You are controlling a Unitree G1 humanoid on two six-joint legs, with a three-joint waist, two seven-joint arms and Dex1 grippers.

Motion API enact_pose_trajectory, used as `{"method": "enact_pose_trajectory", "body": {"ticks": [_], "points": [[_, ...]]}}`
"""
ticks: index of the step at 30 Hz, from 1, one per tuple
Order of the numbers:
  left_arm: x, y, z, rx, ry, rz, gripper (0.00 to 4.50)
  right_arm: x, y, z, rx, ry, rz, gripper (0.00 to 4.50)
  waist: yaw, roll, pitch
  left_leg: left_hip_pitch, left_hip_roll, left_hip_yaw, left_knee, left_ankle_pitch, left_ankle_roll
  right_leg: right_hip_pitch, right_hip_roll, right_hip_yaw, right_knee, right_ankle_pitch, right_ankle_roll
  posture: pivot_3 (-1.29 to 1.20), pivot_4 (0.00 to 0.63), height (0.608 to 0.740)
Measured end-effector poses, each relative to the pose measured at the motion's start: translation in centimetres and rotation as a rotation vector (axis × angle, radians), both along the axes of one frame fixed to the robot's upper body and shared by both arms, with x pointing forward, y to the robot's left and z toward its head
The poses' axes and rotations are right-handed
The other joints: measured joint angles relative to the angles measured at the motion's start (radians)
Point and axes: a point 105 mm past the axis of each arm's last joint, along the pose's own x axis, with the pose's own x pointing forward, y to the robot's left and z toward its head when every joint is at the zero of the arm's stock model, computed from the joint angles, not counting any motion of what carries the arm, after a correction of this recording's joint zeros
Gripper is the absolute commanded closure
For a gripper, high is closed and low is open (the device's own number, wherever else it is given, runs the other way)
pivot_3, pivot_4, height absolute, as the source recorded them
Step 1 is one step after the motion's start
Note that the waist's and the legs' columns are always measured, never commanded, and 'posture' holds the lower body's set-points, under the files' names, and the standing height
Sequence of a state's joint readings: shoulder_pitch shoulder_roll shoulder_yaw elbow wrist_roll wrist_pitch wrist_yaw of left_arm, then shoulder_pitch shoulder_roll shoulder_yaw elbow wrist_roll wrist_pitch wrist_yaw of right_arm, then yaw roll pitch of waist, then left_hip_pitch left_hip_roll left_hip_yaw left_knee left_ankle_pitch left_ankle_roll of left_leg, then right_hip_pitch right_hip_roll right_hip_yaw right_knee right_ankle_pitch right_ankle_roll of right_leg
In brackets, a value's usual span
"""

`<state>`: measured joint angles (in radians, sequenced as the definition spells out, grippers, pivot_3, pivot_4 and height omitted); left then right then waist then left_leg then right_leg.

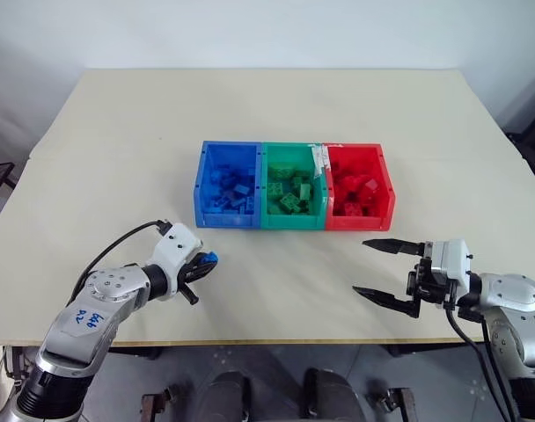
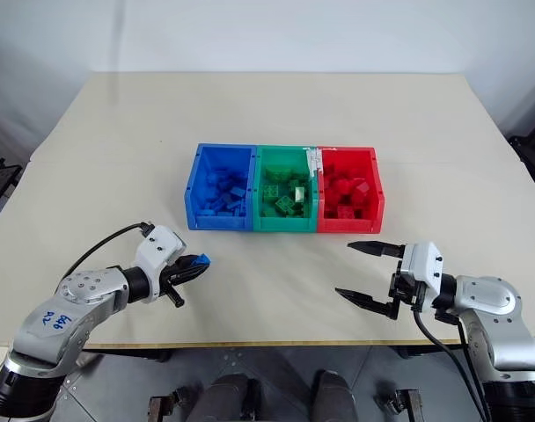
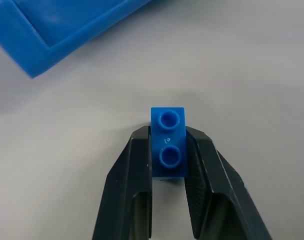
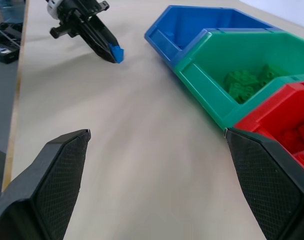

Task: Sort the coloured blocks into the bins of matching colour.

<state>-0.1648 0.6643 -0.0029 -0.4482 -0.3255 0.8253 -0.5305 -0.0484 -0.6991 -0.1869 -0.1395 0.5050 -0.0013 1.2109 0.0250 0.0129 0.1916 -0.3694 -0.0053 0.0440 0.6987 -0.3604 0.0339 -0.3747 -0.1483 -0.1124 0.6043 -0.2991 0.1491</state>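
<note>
A small blue block [image 3: 167, 148], narrow with two studs in a row on its upper face, sits pinched between the two black fingers of the left gripper [image 1: 208, 260], just off the cream table [image 1: 276, 114] and a little way in front of the blue bin [image 1: 228, 185], toward its left corner. The jaws press against the block's two long sides, and about a quarter of it pokes out past the fingertips. The blue bin is the left end of a joined row; the green bin [image 1: 293, 186] is fixed to its right side and the red bin [image 1: 359, 186] comes after that, at the far end. Each bin holds a loose heap of blocks of its own colour: blue blocks [image 1: 230, 189], green blocks [image 1: 291, 192], red blocks [image 1: 358, 193]. A strip of pale tape [image 1: 318, 163] lies over the wall shared by the green and red bins. Well to the right of the blue bin, in front of the red one, the right gripper [image 1: 375, 268] hangs above the table with its jaws spread wide and nothing between them.
</note>
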Motion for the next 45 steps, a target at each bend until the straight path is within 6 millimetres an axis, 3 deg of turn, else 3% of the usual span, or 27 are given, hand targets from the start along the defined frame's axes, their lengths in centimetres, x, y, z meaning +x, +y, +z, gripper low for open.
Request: {"method": "enact_pose_trajectory", "body": {"ticks": [2,8,12,15,19,21,24,27,30,33,36,41,45], "points": [[0.6,0.0,0.9,-0.054,-0.029,-0.018,4.0,0.1,-0.3,0.6,0.022,-0.017,-0.035,0.0,0.003,0.0,0.0,-0.001,0.0,-0.001,0.001,0.0,0.0,0.0,0.0,-0.001,0.0,0.0,0.0,0.0,0.15,0.74],[3.6,-1.3,8.7,-0.189,-0.334,-0.099,4.0,0.6,-0.4,2.2,0.172,-0.077,-0.173,0.0,0.003,-0.001,0.0,-0.001,0.0,-0.001,0.001,0.0,0.0,0.0,0.0,-0.001,0.001,0.0,0.0,0.0,0.15,0.74],[6.8,-2.2,12.2,-0.206,-0.439,-0.072,4.0,1.2,-0.7,2.9,0.251,-0.117,-0.271,0.0,0.004,-0.001,0.0,0.0,-0.002,0.0,0.001,0.001,0.001,0.0,0.0,-0.002,0.002,0.0,0.0,0.0,0.15,0.74],[8.7,-2.9,11.6,-0.192,-0.427,-0.064,4.0,1.2,-0.7,3.0,0.253,-0.121,-0.293,0.0,0.001,0.0,0.0,0.0,-0.002,0.001,0.0,0.0,0.001,0.0,0.001,-0.001,0.001,0.0,0.0,0.0,0.15,0.74],[10.5,-3.5,8.1,-0.176,-0.322,-0.066,2.66,1.3,-0.7,2.7,0.236,-0.118,-0.298,0.0,-0.002,-0.001,0.0,-0.001,-0.003,0.003,0.0,0.0,0.001,-0.002,0.002,-0.001,0.001,0.0,0.0,0.0,0.15,0.74],[10.4,-3.9,7.6,-0.163,-0.313,-0.093,2.02,1.3,-0.6,2.7,0.234,-0.119,-0.296,0.0,-0.002,-0.001,0.0,-0.001,-0.001,0.003,0.0,0.0,0.001,-0.002,0.003,-0.001,0.001,0.0,0.0,0.0,0.15,0.74],[10.1,-3.4,8.4,-0.132,-0.372,-0.108,1.11,1.4,-0.5,2.9,0.233,-0.126,-0.287,0.0,-0.002,-0.001,0.0,-0.001,0.0,0.003,0.0,0.0,0.001,-0.002,0.002,0.0,0.001,0.0,0.0,0.0,0.15,0.74],[9.1,-0.2,9.6,-0.081,-0.458,-0.063,0.13,1.4,-0.4,2.7,0.208,-0.116,-0.256,0.0,-0.01,-0.001,0.0,-0.001,0.001,0.003,-0.001,0.0,0.001,-0.002,0.002,0.0,0.001,0.0,0.0,0.0,0.15,0.74],[6.4,3.1,9.8,-0.067,-0.46,-0.108,0.13,1.6,-0.5,2.3,0.174,-0.084,-0.208,0.0,-0.016,-0.001,0.0,0.0,0.001,0.004,-0.001,0.0,0.001,-0.002,0.002,0.001,0.001,0.0,0.0,0.0,0.15,0.74],[1.9,6.0,6.7,-0.007,-0.323,-0.227,0.13,2.1,-1.0,2.0,0.108,-0.065,-0.142,0.0,-0.028,-0.001,0.0,0.0,0.001,0.004,-0.002,0.0,0.001,-0.002,0.001,0.001,0.0,0.0,0.0,0.0,0.15,0.74],[-0.9,7.9,4.7,0.009,-0.202,-0.25,0.13,2.6,-0.8,1.9,0.085,-0.059,-0.079,0.0,-0.019,-0.001,0.001,0.0,0.001,0.002,0.0,0.0,0.001,-0.002,0.001,0.0,0.0,0.0,0.0,0.0,0.15,0.74],[-2.1,8.7,5.3,0.011,-0.269,-0.188,0.13,3.2,-0.1,1.2,0.059,-0.037,-0.007,0.0,-0.001,-0.001,0.001,0.0,0.0,0.001,0.0,0.0,0.001,-0.001,-0.001,0.0,0.001,0.0,0.0,0.0,0.15,0.74],[-2.1,8.1,4.0,-0.025,-0.298,-0.118,0.13,3.5,-0.7,0.3,0.048,-0.023,-0.03,0.0,-0.003,-0.001,0.001,0.0,0.0,0.001,-0.001,-0.001,0.001,-0.001,-0.001,-0.001,0.0,0.0,0.0,0.0,0.15,0.74]]}}
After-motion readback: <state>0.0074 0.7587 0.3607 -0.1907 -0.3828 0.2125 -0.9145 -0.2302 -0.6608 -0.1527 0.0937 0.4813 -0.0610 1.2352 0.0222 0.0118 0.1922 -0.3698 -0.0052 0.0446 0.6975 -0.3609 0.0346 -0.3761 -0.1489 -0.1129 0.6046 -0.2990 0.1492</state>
